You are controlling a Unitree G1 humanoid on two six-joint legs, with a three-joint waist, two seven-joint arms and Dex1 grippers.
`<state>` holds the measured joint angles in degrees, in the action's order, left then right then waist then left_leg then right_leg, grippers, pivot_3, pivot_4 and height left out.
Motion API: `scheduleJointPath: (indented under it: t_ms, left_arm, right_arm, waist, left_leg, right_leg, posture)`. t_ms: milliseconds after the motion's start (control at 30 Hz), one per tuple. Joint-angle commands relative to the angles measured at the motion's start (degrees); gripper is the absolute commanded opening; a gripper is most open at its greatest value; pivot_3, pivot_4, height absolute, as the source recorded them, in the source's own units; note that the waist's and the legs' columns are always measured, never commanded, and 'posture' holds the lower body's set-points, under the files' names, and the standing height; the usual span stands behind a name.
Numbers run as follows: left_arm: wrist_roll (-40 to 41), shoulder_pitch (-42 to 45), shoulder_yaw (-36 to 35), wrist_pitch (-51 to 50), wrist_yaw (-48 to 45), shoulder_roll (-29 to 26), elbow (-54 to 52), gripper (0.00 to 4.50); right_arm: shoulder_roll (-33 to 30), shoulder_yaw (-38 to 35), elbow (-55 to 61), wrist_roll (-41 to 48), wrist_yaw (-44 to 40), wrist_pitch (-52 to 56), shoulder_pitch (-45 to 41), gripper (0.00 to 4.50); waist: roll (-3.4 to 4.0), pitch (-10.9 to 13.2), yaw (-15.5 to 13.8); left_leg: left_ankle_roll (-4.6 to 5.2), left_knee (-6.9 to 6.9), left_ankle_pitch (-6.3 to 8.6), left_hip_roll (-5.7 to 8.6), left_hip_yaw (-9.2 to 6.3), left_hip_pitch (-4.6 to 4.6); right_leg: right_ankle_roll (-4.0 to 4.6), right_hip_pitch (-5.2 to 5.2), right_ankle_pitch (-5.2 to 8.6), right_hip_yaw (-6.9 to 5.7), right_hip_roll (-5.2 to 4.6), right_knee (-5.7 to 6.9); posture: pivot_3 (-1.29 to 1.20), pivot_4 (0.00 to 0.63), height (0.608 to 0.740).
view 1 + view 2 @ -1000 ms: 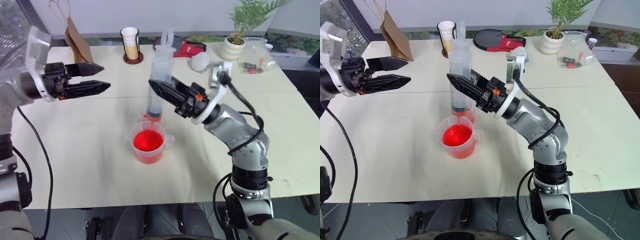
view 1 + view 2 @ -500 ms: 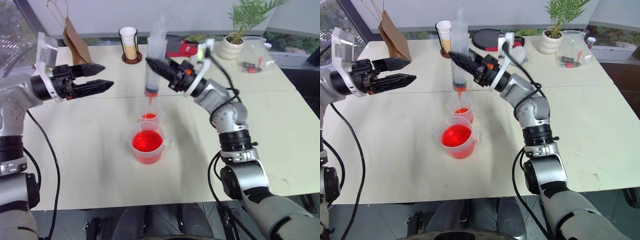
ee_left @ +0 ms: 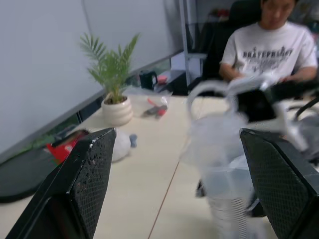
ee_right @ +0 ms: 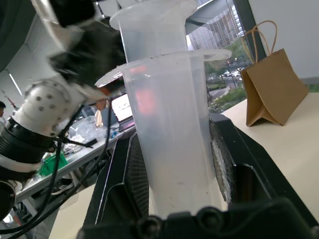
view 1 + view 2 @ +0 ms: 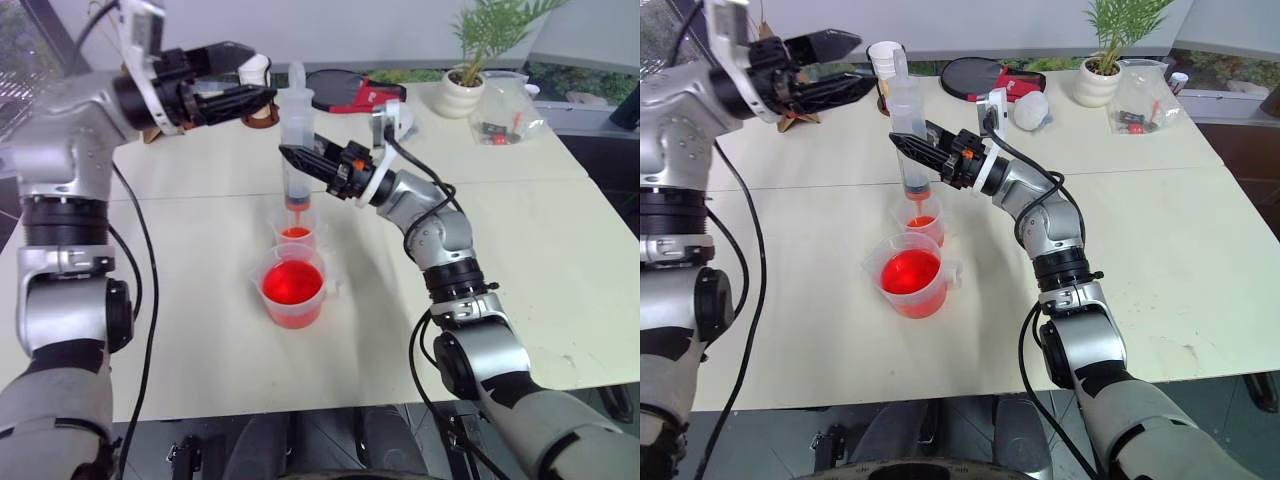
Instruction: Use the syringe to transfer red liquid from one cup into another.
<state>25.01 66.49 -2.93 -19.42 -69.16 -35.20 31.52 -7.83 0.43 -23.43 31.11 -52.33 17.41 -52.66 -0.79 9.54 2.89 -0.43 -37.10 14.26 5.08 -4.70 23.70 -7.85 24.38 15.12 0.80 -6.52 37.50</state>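
Note:
My right gripper (image 5: 303,160) is shut on the barrel of the clear syringe (image 5: 296,135) and holds it upright. The syringe's orange-red tip (image 5: 296,204) hangs just above the small narrow cup (image 5: 297,234), which holds a little red liquid (image 5: 296,233). In front of that cup stands the wide handled cup (image 5: 293,292), about half full of red liquid. My left gripper (image 5: 262,75) is open and level beside the plunger top (image 5: 296,72). In the left wrist view the plunger top (image 3: 219,134) sits between my fingers (image 3: 84,174). The right wrist view shows the barrel (image 4: 172,134) clamped.
At the table's back stand a white paper cup in a dark holder (image 5: 885,55), a black and red paddle (image 5: 350,90), a potted plant (image 5: 465,92) and a plastic bag (image 5: 505,120). A brown paper bag (image 4: 271,92) stands at the back left. A person (image 3: 269,40) sits beyond the table.
My left gripper swung up and to the right, from off at the left to beside the plunger top. My right gripper carried the syringe further back, from over the wide handled cup to over the small cup.

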Motion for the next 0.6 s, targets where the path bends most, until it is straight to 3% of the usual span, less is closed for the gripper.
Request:
scheduleJointPath:
  t_ms: [33, 333, 600]
  left_arm:
    - [-2.1, 4.03, -0.32, 4.96, 0.17, 1.33, 3.13, 4.07]
    - [-2.67, 7.51, -1.2, 7.04, -3.11, 3.55, 8.64, 4.07]
    - [-2.3, 5.2, -1.54, 3.5, -6.89, -0.17, 6.32, 4.07]
  right_arm:
    - [0.58, 0.14, 4.91, 0.03, -0.61, -0.16, 0.0, 1.39]
    - [0.9, 0.59, 8.96, -0.36, 0.07, 1.81, 2.53, 1.39]
    - [1.35, -0.81, 8.0, 0.03, 1.09, 2.1, 2.32, 1.39]
  waist:
    - [0.0, 0.0, -0.08]
    - [0.0, 0.0, -0.22]
    - [0.0, 0.0, 0.26]
  left_leg:
    - [0.0, -0.01, 0.0, 0.0, 0.0, 0.0]
    - [0.01, -0.03, 0.01, 0.02, 0.01, 0.02]
    - [0.01, -0.03, 0.01, 0.02, 0.01, 0.02]
  right_leg:
    - [0.0, 0.0, 0.0, 0.0, 0.0, 0.0]
    - [0.0, 0.0, 0.0, 0.0, -0.02, 0.02]
    - [0.0, 0.07, 0.0, 0.01, -0.02, 0.36]
  posture:
    - [0.0, 0.15, 0.739]
    - [0.0, 0.15, 0.739]
    - [0.0, 0.15, 0.739]
